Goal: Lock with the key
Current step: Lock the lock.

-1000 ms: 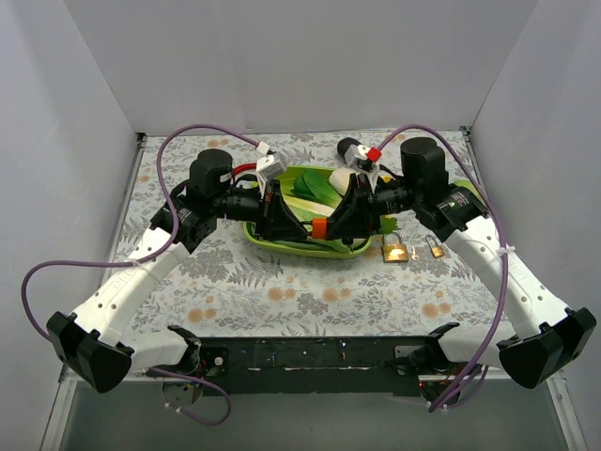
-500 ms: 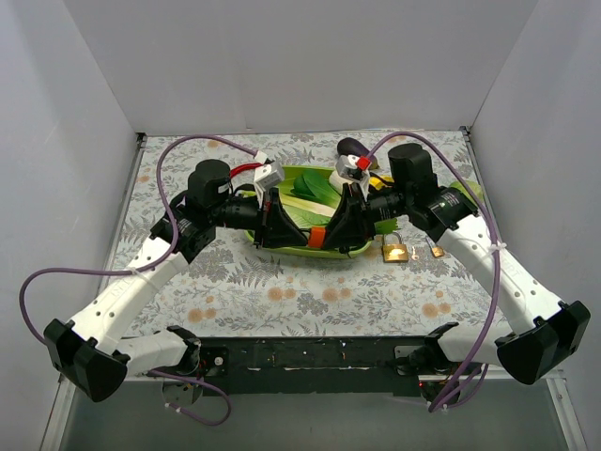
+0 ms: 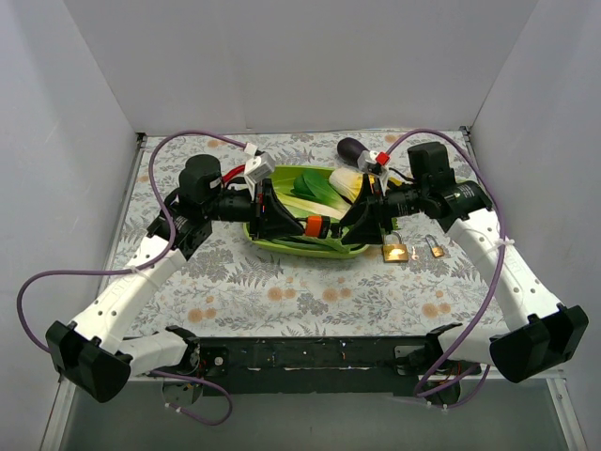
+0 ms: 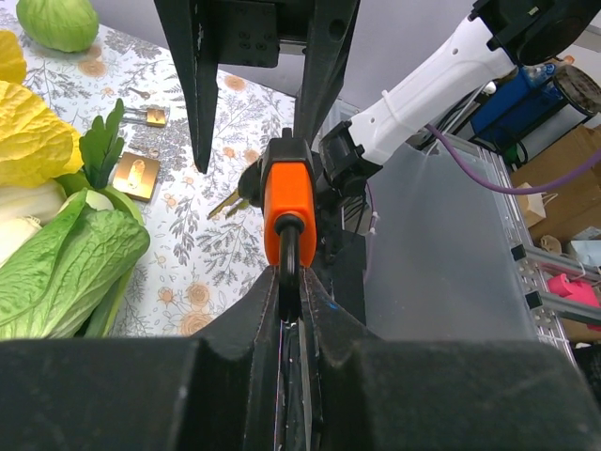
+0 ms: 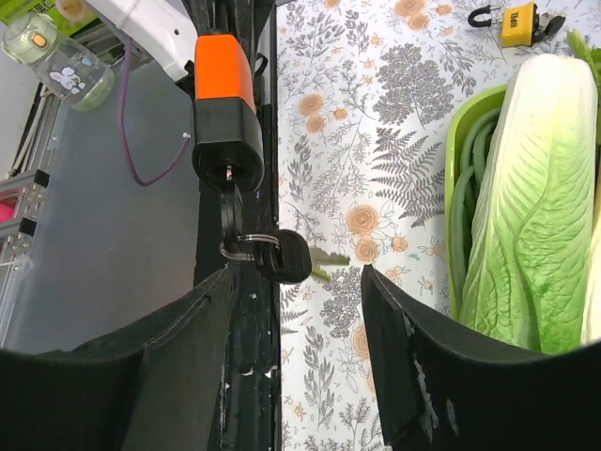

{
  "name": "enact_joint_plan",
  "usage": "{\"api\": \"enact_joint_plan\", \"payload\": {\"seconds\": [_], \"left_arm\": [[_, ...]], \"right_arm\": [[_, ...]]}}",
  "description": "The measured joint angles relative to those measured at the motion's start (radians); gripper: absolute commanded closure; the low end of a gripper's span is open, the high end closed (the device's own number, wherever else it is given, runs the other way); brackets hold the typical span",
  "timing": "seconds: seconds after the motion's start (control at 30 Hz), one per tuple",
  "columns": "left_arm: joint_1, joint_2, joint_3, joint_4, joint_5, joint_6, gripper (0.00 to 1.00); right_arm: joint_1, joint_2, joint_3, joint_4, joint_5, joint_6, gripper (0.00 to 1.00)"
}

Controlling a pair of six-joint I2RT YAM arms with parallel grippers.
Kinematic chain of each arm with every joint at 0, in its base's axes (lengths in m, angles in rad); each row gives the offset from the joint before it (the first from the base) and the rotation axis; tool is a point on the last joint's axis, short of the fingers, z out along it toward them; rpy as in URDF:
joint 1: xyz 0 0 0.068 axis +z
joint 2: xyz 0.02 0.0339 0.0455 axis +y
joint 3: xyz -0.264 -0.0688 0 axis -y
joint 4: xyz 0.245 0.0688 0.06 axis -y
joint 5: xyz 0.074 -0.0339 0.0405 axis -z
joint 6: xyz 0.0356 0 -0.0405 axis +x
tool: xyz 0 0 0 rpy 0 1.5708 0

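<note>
An orange padlock (image 3: 315,225) hangs in the air above the green tray (image 3: 268,236). My left gripper (image 3: 285,219) is shut on its black shackle (image 4: 288,246); the pinch shows in the left wrist view (image 4: 289,278). In the right wrist view the padlock (image 5: 223,89) has a key (image 5: 231,202) in its keyhole, and a ring with a second black-headed key (image 5: 286,256) hangs from it. My right gripper (image 5: 296,274) is open, its fingers on either side of the hanging keys without touching them. In the top view it (image 3: 349,228) sits just right of the lock.
Two small brass padlocks (image 3: 394,252) (image 3: 436,249) lie on the floral cloth right of the tray. The tray holds a napa cabbage (image 5: 531,188), green leaves (image 4: 66,272) and other vegetables. A dark eggplant (image 3: 352,147) lies behind it.
The right arm's wrist has swung slightly right, so its gripper now sits just right of the padlock. The left gripper still holds the lock at nearly the same spot.
</note>
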Motion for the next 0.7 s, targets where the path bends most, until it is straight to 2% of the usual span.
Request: {"api": "enact_joint_plan", "payload": {"seconds": [0.13,0.2,0.33,0.53,0.63,0.7], "left_arm": [[0.0,0.006,0.0,0.0,0.014,0.001,1.0],[0.0,0.014,0.0,0.0,0.022,0.002,1.0],[0.0,0.03,0.0,-0.001,0.028,0.005,1.0],[-0.001,0.041,0.0,-0.001,0.033,0.005,1.0],[-0.007,0.051,0.002,-0.002,0.033,0.006,1.0],[-0.011,0.056,0.002,-0.001,0.032,0.008,1.0]], "right_arm": [[-0.003,0.0,0.0,-0.035,-0.006,-0.025,0.35],[-0.003,0.0,0.0,-0.035,-0.008,-0.02,0.28],[-0.003,0.005,0.016,-0.023,-0.019,0.029,0.29],[-0.002,0.005,0.024,0.024,-0.043,0.082,0.41],[0.007,0.008,0.024,0.026,-0.041,0.084,0.51],[0.013,0.014,0.024,0.025,-0.039,0.083,0.64]]}}
